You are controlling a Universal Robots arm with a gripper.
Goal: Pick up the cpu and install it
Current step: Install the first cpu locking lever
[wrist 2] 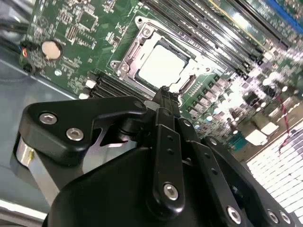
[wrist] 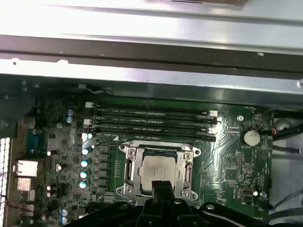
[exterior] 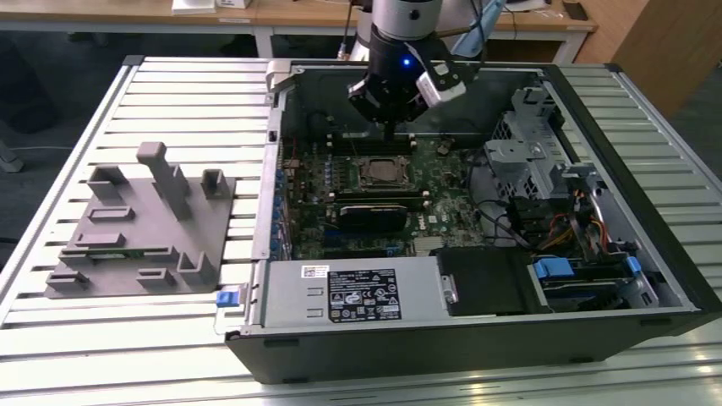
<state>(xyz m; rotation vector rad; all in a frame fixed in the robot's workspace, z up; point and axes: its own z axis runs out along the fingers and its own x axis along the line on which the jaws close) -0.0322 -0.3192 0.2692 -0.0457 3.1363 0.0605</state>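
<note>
Inside the open computer case (exterior: 631, 279), the closed, empty end effector (wrist 2: 165, 96) hovers above the seated cpu (wrist 2: 161, 66).

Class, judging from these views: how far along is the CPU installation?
Done: the cpu already lies inside the motherboard socket, in both wrist views. In hand: nothing; the gripper hangs just above the chip, fingers together. Left: whether the chip is locked in cannot be told.

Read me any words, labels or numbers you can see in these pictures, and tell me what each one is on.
No text can be quoted; all the print is too small or blurred.
Black-and-white label on the grey metal power supply box: unreadable.
White lettering on the green motherboard: unreadable.
Faint marks on the silvery square cpu in its socket: unreadable.
</note>
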